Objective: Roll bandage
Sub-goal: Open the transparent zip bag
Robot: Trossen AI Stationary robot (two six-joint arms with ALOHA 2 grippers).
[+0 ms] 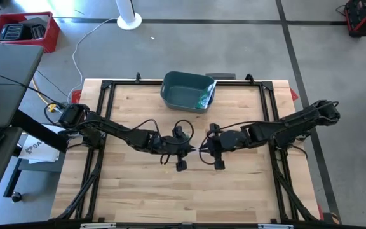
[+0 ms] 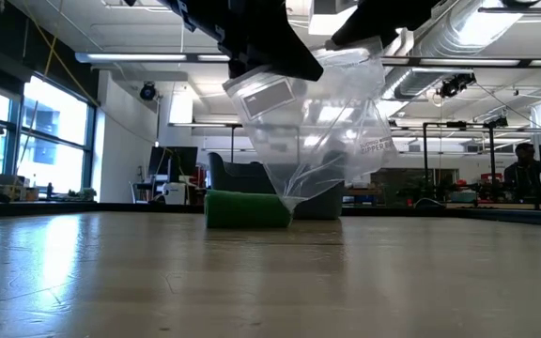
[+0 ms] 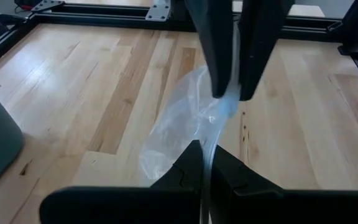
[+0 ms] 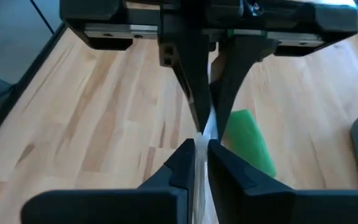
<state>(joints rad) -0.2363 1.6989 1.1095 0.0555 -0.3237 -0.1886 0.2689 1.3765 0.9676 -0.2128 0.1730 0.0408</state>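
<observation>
Both my pincers meet over the middle of the wooden table (image 1: 138,197), well clear of the black frame rails on every side; bare planks lie open on the near half. My left gripper (image 1: 182,154) is pressed together on the upper edge of a clear plastic bag (image 2: 313,122). My right gripper (image 1: 203,151) pinches the same edge just beside it, fingers nearly shut on the film.

The low view shows the bag hanging from that edge, crinkled and see-through, with a white label patch and its lowest corner reaching down to the tabletop. There a green bandage roll (image 2: 248,208) lies on its side, a soft matte cylinder; whether the corner touches it I cannot tell.

The right wrist view shows the roll on the planks beyond the film. From above, the bag is barely visible.

A blue-grey plastic bin (image 1: 187,91), smooth and round-cornered, sits at the far edge, well apart from the pincers.
</observation>
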